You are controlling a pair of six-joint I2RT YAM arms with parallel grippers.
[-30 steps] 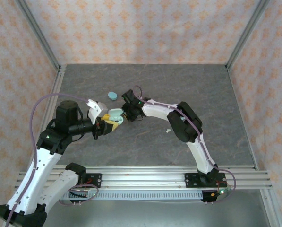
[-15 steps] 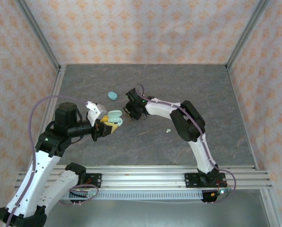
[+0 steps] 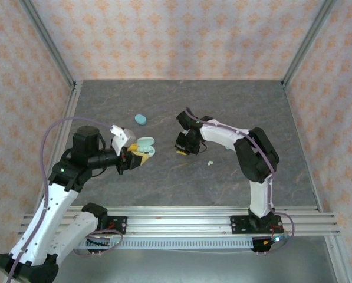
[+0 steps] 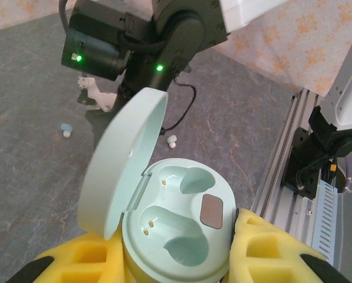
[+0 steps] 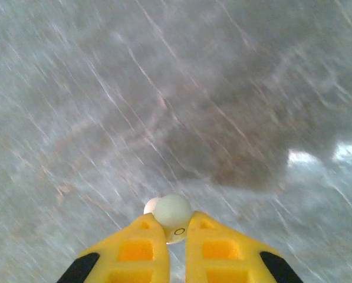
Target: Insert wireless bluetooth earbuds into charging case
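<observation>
My left gripper (image 4: 176, 250) is shut on the base of a mint charging case (image 4: 181, 221), held off the table with its lid (image 4: 125, 159) swung open; both wells are empty. From above, the case (image 3: 144, 145) sits at the left gripper (image 3: 137, 154). My right gripper (image 5: 177, 229) is shut on a pale mint-white earbud (image 5: 173, 213) at its fingertips, over the grey table, to the right of the case (image 3: 181, 150). Another pale earbud (image 3: 210, 163) (image 4: 171, 140) lies on the table. A teal-blue earbud (image 4: 65, 127) lies farther off.
A closed teal-blue case (image 3: 141, 119) lies on the table behind the mint case. The right arm (image 4: 164, 35) stands just beyond the open lid. The aluminium rail (image 3: 181, 221) runs along the near edge, and patterned walls (image 3: 176, 35) enclose the table.
The right gripper closed on the pale earbud and moved right, away from the mint case. The left arm and its case barely moved.
</observation>
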